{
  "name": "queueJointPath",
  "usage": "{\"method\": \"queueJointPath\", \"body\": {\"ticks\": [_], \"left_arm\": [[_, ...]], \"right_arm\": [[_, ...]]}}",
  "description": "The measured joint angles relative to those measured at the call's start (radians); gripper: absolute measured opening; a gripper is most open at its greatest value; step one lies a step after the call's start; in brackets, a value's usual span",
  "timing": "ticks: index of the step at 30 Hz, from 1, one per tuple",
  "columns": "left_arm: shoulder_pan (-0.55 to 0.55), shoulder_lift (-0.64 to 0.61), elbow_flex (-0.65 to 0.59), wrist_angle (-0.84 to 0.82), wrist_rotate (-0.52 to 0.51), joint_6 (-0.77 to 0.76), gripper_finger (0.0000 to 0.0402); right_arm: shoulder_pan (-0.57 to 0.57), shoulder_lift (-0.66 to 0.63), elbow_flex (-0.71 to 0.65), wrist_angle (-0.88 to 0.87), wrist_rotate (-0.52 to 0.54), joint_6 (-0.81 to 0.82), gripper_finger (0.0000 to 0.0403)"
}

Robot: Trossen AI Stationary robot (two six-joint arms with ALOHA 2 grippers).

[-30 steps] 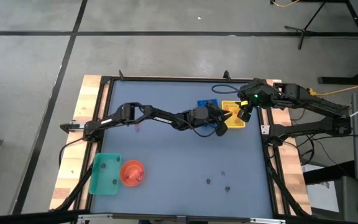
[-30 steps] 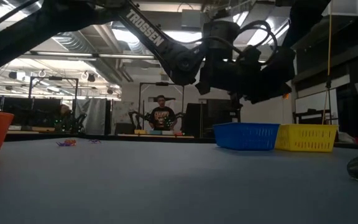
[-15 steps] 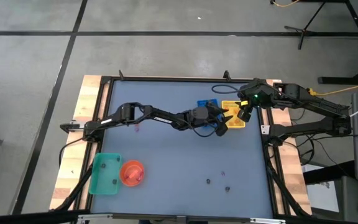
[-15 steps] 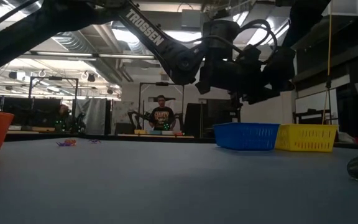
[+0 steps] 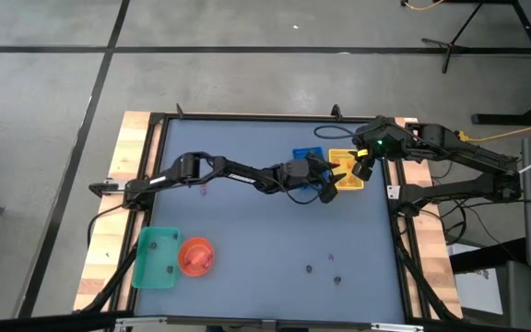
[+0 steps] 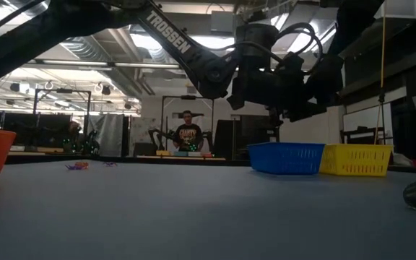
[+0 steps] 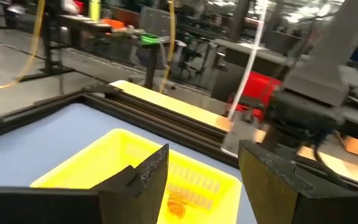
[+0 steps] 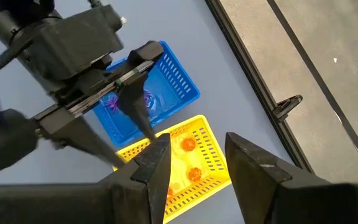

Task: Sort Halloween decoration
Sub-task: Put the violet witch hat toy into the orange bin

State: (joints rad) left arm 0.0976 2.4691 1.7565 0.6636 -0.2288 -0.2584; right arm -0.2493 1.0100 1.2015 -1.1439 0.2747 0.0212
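Clearly the left end effector (image 5: 325,189) hung over the near edge of the yellow tray (image 5: 348,175) with its fingers spread and nothing between them, while the right end effector (image 5: 361,171) waited just beside it above the same tray, its fingers also parted and empty. With two dark arms crowded over one small basket, the likeliest trouble was a knock: if either swung away carelessly it could clip the other, or catch the light slatted wall of the tray and shove it against the blue tray (image 5: 303,156) that touched it, spilling what lay inside. The Halloween decoration was scattered: orange pieces (image 8: 190,158) rested on the yellow tray's floor, purple pieces (image 8: 125,99) lay in the blue one, and a few dark pieces (image 5: 323,268) sat loose on the desk (image 5: 247,240) well apart from any tray. Those loose ones looked small and rounded, so a pinch a little off centre might flick them away across the smooth grey-blue surface. Both nearby trays were moulded plastic with ribbed, perforated sides, rectangular and shallow. Near the desk's other corner stood a flat green tray (image 5: 156,258) with a round orange bowl (image 5: 196,255) touching it, glossy and steep-walled. In the low view a person (image 6: 188,136) stood far behind the desk.
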Motion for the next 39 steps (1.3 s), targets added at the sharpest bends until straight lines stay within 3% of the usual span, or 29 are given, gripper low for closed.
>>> {"method": "queueJointPath", "body": {"ticks": [9, 12, 24, 39], "left_arm": [[-0.071, 0.000, 0.000, 0.005, 0.275, 0.013, 0.0178], [-0.109, 0.000, 0.000, 0.004, 0.322, 0.066, 0.0178], [-0.233, 0.000, -0.001, -0.167, 0.322, 0.367, 0.0178], [-0.252, 0.000, -0.002, -0.238, 0.406, 0.373, 0.0178]], "right_arm": [[0.000, 0.000, 0.000, -0.002, -0.002, 0.000, 0.0152], [0.000, 0.000, 0.000, -0.002, -0.002, 0.000, 0.0152], [0.000, 0.000, 0.000, -0.002, -0.077, 0.000, 0.0152], [0.000, 0.000, 0.000, -0.002, -0.080, 0.000, 0.0152]]}}
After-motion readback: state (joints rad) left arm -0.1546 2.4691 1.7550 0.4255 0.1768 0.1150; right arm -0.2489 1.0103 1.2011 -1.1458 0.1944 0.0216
